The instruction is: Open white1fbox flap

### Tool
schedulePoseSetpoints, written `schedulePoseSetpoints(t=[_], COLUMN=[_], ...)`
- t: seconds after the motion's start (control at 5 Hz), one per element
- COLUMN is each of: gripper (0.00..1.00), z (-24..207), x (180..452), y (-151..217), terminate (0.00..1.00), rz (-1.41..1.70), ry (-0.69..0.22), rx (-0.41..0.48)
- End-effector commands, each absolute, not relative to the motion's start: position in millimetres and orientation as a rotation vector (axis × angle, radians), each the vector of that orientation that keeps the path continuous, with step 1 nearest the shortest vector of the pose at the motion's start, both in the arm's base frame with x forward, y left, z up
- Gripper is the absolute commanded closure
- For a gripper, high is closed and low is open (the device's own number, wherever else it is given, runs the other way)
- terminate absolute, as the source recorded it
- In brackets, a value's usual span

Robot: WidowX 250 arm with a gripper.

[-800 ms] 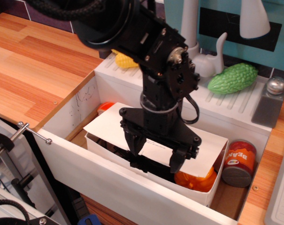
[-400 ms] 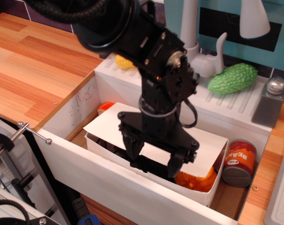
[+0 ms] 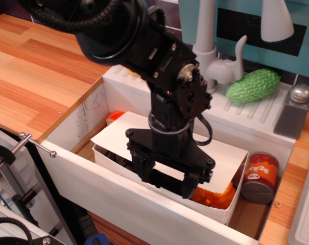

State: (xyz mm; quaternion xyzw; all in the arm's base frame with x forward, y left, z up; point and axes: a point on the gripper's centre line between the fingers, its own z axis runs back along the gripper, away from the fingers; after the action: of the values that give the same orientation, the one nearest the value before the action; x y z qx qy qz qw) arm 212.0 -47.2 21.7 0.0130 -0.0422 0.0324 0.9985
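The white1fbox (image 3: 215,209) lies lengthwise inside the white sink basin (image 3: 113,196). Its flap (image 3: 116,137) is a wide white panel lying over the back part of the box, visible on both sides of the arm. The front strip of the box is open and shows dark contents and an orange thing (image 3: 215,196). My black gripper (image 3: 165,178) points down over the box's middle. It is open, with its fingertips (image 3: 140,171) at the flap's front edge and dipping into the open strip. Whether they touch the flap is hidden.
A red bean can (image 3: 259,178) stands in the basin right of the box. An orange-lidded item (image 3: 113,116) sits behind the box's left end. A green gourd (image 3: 254,84), a shaker (image 3: 293,109) and a tap (image 3: 208,30) are on the back ledge. Wooden counter (image 3: 37,71) lies left.
The gripper has come lower and slightly left, so its fingertips now sit down at the flap's front edge, in the box's open strip. The box and flap have not visibly shifted.
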Motion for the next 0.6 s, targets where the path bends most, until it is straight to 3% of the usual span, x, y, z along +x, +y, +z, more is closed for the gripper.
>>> schedulePoseSetpoints(t=[0.0, 0.4], gripper=[0.0, 0.0], z=[17, 7], x=[212, 206], y=[-49, -51], terminate=[0.0, 0.0], rz=[0.076, 0.051], ry=[-0.117, -0.144], rx=[-0.008, -0.011])
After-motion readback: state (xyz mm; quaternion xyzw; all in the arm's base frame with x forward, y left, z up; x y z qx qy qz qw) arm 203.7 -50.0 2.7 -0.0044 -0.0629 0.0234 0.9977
